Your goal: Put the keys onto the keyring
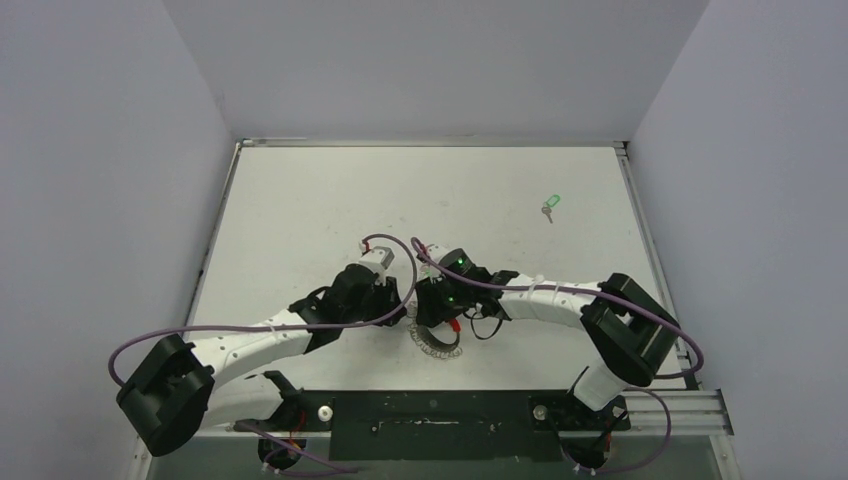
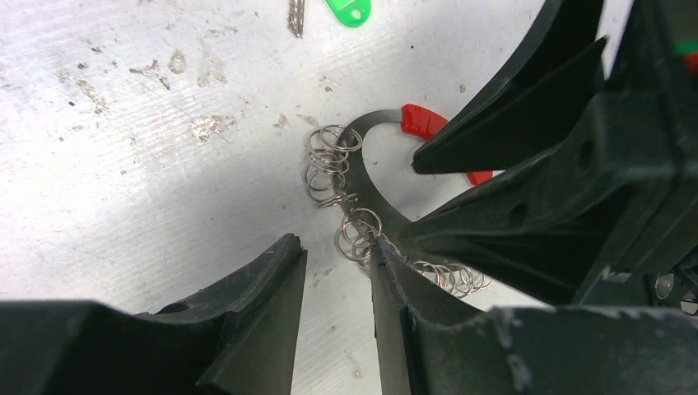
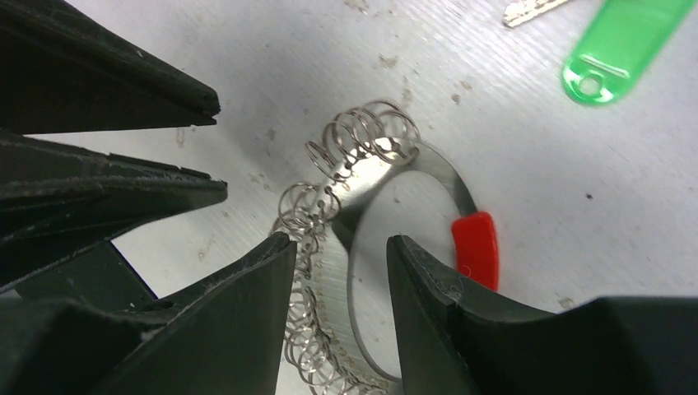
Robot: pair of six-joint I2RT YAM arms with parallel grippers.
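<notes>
The keyring (image 1: 437,342) is a flat metal band (image 3: 368,185) with a red segment (image 3: 476,247) and several small wire rings strung on it; it lies on the table between the arms. My right gripper (image 3: 339,247) is open and straddles the band, with wire rings against its left finger. My left gripper (image 2: 333,255) is open over bare table, its right finger (image 2: 387,280) near the wire rings of the keyring (image 2: 360,169). The keys (image 1: 548,206), small and silver with a green tag (image 3: 621,49), lie apart at the far right, also seen as the tag (image 2: 350,10).
The right gripper's black fingers (image 2: 502,132) fill the right of the left wrist view, and the left gripper's fingers (image 3: 123,90) the upper left of the right wrist view. Grey walls enclose the white table (image 1: 320,190). Purple cables (image 1: 230,328) loop along both arms.
</notes>
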